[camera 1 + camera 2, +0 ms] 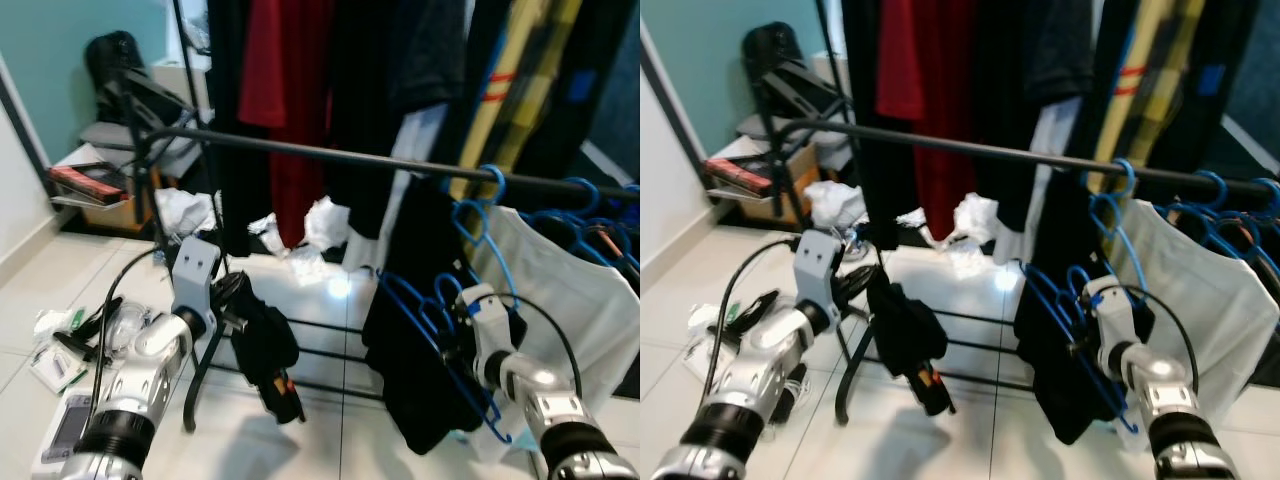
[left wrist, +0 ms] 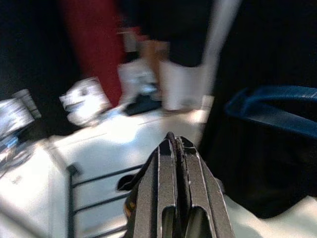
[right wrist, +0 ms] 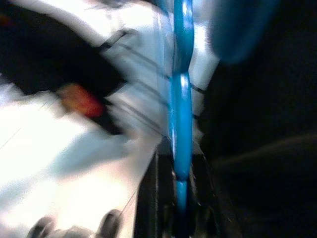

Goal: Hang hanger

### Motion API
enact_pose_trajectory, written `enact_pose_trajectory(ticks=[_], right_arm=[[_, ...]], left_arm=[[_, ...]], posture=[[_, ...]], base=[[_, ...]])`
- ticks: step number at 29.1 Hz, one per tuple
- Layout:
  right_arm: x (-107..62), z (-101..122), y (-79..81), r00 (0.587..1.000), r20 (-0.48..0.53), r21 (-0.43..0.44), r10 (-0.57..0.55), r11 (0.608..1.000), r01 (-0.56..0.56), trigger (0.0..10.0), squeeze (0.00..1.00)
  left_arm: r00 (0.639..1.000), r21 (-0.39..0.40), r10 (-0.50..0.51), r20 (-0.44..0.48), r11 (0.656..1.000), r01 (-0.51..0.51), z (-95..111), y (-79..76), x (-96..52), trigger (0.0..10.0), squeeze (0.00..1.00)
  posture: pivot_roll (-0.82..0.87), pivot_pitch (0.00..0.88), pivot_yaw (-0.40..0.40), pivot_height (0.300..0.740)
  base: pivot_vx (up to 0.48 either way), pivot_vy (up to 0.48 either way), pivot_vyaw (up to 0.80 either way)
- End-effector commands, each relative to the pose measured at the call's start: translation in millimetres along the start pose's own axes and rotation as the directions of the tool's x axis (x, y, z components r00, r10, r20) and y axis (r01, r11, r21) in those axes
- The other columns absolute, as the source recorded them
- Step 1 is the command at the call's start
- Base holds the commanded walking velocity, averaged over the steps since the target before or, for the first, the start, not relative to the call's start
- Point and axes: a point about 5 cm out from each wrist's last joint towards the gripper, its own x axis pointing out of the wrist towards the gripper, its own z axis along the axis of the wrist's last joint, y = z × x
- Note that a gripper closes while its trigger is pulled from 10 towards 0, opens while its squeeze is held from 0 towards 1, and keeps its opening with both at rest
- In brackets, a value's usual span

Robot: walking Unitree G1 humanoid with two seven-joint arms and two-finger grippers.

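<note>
**Blue hanger: held low, rail above**

Blue hanger (image 1: 432,330), bare, is clamped in the right gripper (image 1: 462,335) fingers, long axis tilted. Its hook lies below the black rail (image 1: 330,153), up and ahead. Left gripper (image 2: 173,148): fingers pressed together, empty, farther off.

Room corner with a tiled floor and a teal wall.

The floor (image 1: 300,430) is laid with glossy white tiles and carries a bright light reflection (image 1: 340,288). The teal wall (image 1: 60,60) stands at the far left, meeting a white wall (image 1: 15,190). A black clothes rail (image 1: 330,155) crosses the scene, hung with dark, red and yellow clothes. White crumpled items (image 1: 185,210) and small clutter (image 1: 70,340) lie on the tiles.
</note>
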Motion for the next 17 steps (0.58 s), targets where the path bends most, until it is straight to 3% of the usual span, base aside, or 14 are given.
enact_pose_trajectory(ticks=[1,2,4,7,8,10,11,12,13,14,15,16,17], right_arm=[[-3.2,15.4,2.0,0.996,0.037,-0.042,0.084,0.996,-0.082,10.0,0.0],[-3.2,15.4,2.0,0.996,0.037,-0.042,0.084,0.996,-0.082,10.0,0.0],[-18.6,25.8,7.6,0.973,0.057,-0.08,0.224,0.972,-0.219,10.0,0.0],[-18.6,25.8,7.6,0.973,0.057,-0.08,0.224,0.972,-0.219,10.0,0.0],[-30.4,36.5,9.3,0.954,0.093,-0.088,0.285,0.957,-0.277,10.0,0.0],[-30.4,36.5,9.3,0.954,0.093,-0.088,0.285,0.957,-0.277,10.0,0.0],[-46.6,50.7,11.7,0.924,0.139,-0.121,0.356,0.932,-0.341,10.0,0.0],[-46.6,50.7,11.7,0.924,0.139,-0.121,0.356,0.932,-0.341,10.0,0.0],[-65.0,70.5,12.0,0.89,0.205,-0.149,0.408,0.912,-0.383,10.0,0.0],[-65.0,70.5,12.0,0.89,0.205,-0.149,0.408,0.912,-0.383,10.0,0.0],[-80.4,86.3,13.6,0.857,0.247,-0.186,0.452,0.89,-0.416,10.0,0.0],[-80.4,86.3,13.6,0.857,0.247,-0.186,0.452,0.89,-0.416,10.0,0.0],[-91.1,96.6,14.3,0.837,0.266,-0.22,0.479,0.875,-0.431,10.0,0.0]], left_arm=[[0.998,0.028,-0.034,0.046,0.999,0.033,15.9,0.5,2.0,10.0,0.0],[0.998,0.028,-0.034,0.046,0.999,0.033,15.9,0.5,2.0,10.0,0.0],[0.995,0.037,-0.06,0.074,0.998,0.058,28.0,1.5,0.4,10.0,0.0],[0.995,0.037,-0.06,0.074,0.998,0.058,28.0,1.5,0.4,10.0,0.0],[0.992,0.047,-0.084,0.089,0.996,0.08,35.3,0.7,-0.2,10.0,0.0],[0.992,0.047,-0.084,0.089,0.996,0.08,35.3,0.7,-0.2,10.0,0.0],[0.984,0.058,-0.126,0.122,0.991,0.12,47.3,-3.1,0.7,10.0,0.0],[0.984,0.058,-0.126,0.122,0.991,0.12,47.3,-3.1,0.7,10.0,0.0],[0.968,0.079,-0.186,0.166,0.982,0.175,63.8,-8.6,0.6,10.0,0.0],[0.968,0.079,-0.186,0.166,0.982,0.175,63.8,-8.6,0.6,10.0,0.0],[0.949,0.112,-0.242,0.202,0.968,0.223,78.5,-13.3,-1.0,10.0,0.0],[0.949,0.112,-0.242,0.202,0.968,0.223,78.5,-13.3,-1.0,10.0,0.0],[0.928,0.139,-0.293,0.229,0.954,0.267,90.3,-16.8,-3.6,10.0,0.0]], posture=[[-0.1,0.0,0.007,0.74],[-0.1,0.0,0.007,0.74],[-0.1,0.0,0.019,0.74],[-0.1,0.0,0.019,0.74],[-0.1,0.0,0.021,0.74],[-0.1,0.0,0.021,0.74],[-0.1,0.0,0.02,0.74],[-0.1,0.0,0.02,0.74],[-0.1,0.0,0.023,0.74],[-0.1,0.0,0.023,0.74],[-0.1,0.0,0.023,0.74],[-0.1,0.0,0.023,0.74],[-0.1,0.0,0.023,0.74]], base=[[0.0,0.0,-0.8],[0.0,0.0,-0.8],[0.0,0.0,-0.8],[0.0,0.0,-0.8],[0.0,0.0,-0.8],[0.0,0.0,-0.8],[0.0,0.0,-0.8],[0.0,0.0,-0.8],[0.0,0.0,0.0],[0.0,0.0,0.0],[0.0,0.0,0.0],[0.0,0.0,0.0],[0.0,0.0,0.0]])
